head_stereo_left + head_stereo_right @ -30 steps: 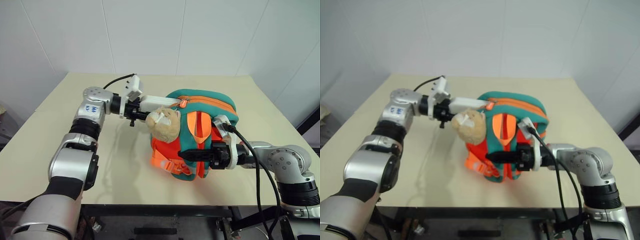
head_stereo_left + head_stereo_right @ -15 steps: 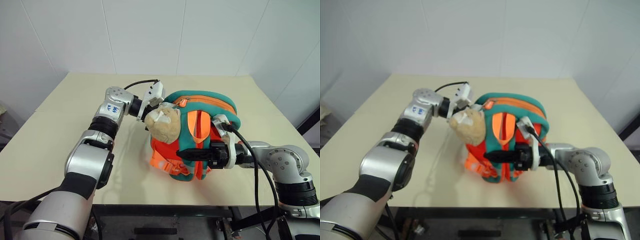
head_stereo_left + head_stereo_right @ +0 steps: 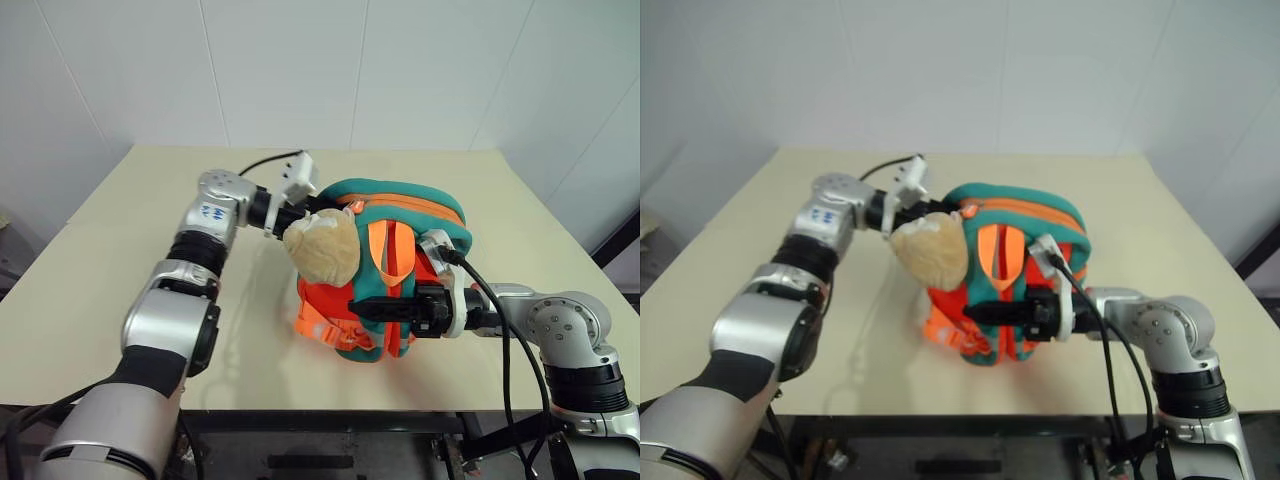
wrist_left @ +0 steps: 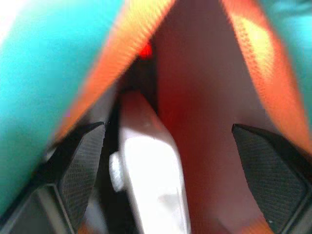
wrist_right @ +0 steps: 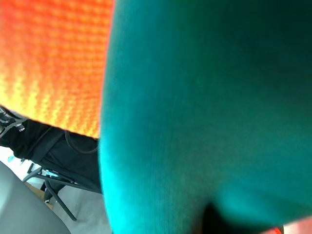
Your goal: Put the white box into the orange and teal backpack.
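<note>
beige table (image 3: 120, 290) against white panelled walls (image 3: 280, 70); left gripper (image 4: 165, 146) spread, right gripper (image 3: 385, 310) pinching backpack (image 3: 410, 215).

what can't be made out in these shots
- white box: left wrist view shows one blurred end inside the orange and teal backpack; how deep it sits is unclear.
- Backpack's far side: hidden by its own bulk.

one orange and teal backpack (image 3: 415, 215), one white box (image 4: 151, 180), one plush toy (image 3: 322, 248), one table (image 3: 100, 260)
</note>
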`<state>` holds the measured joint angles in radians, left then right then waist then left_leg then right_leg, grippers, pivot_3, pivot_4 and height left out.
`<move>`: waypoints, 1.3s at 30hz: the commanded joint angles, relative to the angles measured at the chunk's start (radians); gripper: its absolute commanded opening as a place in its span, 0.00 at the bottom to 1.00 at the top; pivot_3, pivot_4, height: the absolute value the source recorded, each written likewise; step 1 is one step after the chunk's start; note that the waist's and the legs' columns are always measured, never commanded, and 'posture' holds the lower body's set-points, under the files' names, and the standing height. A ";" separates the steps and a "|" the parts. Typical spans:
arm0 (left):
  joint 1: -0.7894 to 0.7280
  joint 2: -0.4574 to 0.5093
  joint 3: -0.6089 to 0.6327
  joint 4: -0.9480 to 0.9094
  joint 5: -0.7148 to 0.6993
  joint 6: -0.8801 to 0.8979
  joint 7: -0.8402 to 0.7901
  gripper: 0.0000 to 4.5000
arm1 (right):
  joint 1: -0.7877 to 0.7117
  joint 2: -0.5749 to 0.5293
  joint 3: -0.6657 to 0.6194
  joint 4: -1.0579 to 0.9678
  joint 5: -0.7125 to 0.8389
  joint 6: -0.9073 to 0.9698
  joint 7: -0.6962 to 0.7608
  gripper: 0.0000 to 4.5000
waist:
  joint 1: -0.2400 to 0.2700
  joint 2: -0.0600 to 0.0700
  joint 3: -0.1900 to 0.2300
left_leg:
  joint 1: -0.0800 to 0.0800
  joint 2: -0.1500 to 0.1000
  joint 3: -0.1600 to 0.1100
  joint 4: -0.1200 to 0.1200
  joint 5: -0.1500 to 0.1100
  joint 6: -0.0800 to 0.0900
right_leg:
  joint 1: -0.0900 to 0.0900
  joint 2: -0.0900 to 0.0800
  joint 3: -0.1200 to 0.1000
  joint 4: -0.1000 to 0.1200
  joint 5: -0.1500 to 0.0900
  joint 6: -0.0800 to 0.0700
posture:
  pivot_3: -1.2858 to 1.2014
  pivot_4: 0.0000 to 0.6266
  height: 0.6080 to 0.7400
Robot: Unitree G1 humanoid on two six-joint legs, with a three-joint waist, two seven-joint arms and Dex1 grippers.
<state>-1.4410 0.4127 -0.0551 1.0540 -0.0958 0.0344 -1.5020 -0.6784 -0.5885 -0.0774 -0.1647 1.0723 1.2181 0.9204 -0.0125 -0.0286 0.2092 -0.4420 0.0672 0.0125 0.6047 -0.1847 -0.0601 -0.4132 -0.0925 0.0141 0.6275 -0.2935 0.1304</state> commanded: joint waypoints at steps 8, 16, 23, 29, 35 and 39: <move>0.076 0.257 -0.026 -0.254 -0.232 0.274 -0.112 0.99 | 0.003 0.012 0.017 -0.012 0.001 0.000 0.002 0.02 | -0.009 0.000 0.000 | 0.000 0.000 0.000 0.001 0.000 0.000 | 0.000 0.000 0.000 0.001 0.000 0.000 | 0.52 0.24 1.00; 0.190 0.438 -0.016 -0.529 -0.524 0.678 -0.112 0.99 | -0.004 0.015 0.028 0.003 -0.009 -0.005 0.014 0.02 | -0.017 0.000 0.000 | 0.001 0.000 0.000 0.000 0.000 0.000 | 0.000 0.000 0.001 0.002 -0.001 0.000 | 0.52 0.24 1.00; 0.351 0.423 0.015 -0.836 -0.635 0.862 -0.015 0.99 | -0.012 0.019 0.042 0.015 -0.018 -0.015 0.026 0.02 | -0.015 0.000 0.000 | 0.002 0.000 0.000 0.002 0.000 0.000 | 0.001 0.000 0.002 0.003 -0.001 0.000 | 0.52 0.24 1.00; 0.412 0.387 0.002 -0.967 -0.629 0.920 0.064 0.99 | -0.012 0.022 0.042 0.016 -0.022 -0.017 0.030 0.02 | -0.017 0.000 0.000 | 0.002 0.000 0.000 0.004 0.000 0.000 | 0.001 0.001 0.004 0.005 -0.001 0.000 | 0.52 0.24 1.00; 0.410 0.306 -0.011 -0.968 -0.578 0.871 0.150 0.99 | -0.007 0.033 0.040 0.009 -0.019 -0.016 0.022 0.02 | -0.014 0.000 0.000 | 0.002 0.000 0.000 0.005 0.000 0.000 | 0.002 0.001 0.004 0.005 -0.001 0.000 | 0.52 0.24 1.00; 0.381 0.237 0.000 -0.948 -0.551 0.851 0.226 0.99 | -0.003 0.037 0.035 0.005 -0.018 -0.014 0.018 0.02 | -0.015 0.000 0.000 | 0.002 0.000 0.000 0.005 0.000 0.000 | 0.002 0.001 0.005 0.004 -0.001 0.000 | 0.52 0.24 1.00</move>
<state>-1.0201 0.6681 -0.0640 0.1262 -0.6496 0.9056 -1.3035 -0.6817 -0.5614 -0.0501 -0.1418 1.0393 1.1990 0.9378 -0.0272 -0.0284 0.2093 -0.4398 0.0672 0.0125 0.6101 -0.1847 -0.0600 -0.4111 -0.0908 0.0194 0.6320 -0.2940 0.1307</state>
